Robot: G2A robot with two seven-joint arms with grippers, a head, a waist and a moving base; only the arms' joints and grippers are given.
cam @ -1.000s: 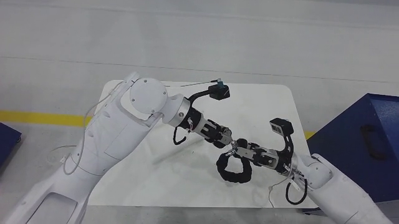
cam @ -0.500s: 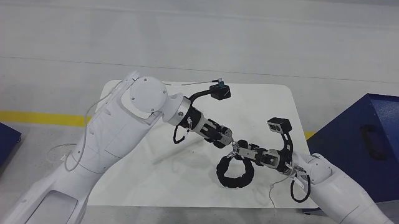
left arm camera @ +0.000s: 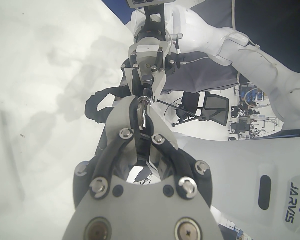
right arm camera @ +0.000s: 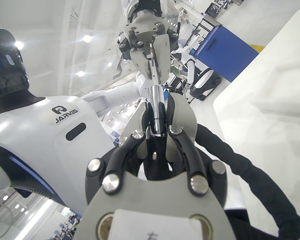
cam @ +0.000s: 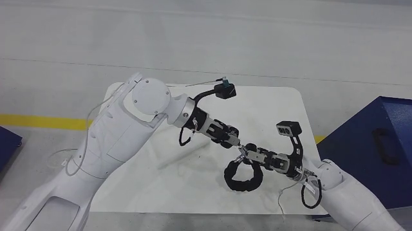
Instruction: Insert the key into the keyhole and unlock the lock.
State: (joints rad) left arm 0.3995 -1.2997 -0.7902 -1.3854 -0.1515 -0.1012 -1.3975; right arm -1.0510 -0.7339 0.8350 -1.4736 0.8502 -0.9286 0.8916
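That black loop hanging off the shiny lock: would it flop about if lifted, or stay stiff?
Probably semi-stiff: the cable forms a rounded loop by the right gripper rather than dangling limp. Likely fairly heavy, since it looks thick beside the lock. It may swing and tug on the lock.

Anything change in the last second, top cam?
Barely. The right gripper, holding the lock, edged slightly toward the left gripper, and the black cable loop shifted a bit toward the table's near edge. The left gripper has just begun to open on the key. Unchanged: right gripper shut, the key's tip at the keyhole.
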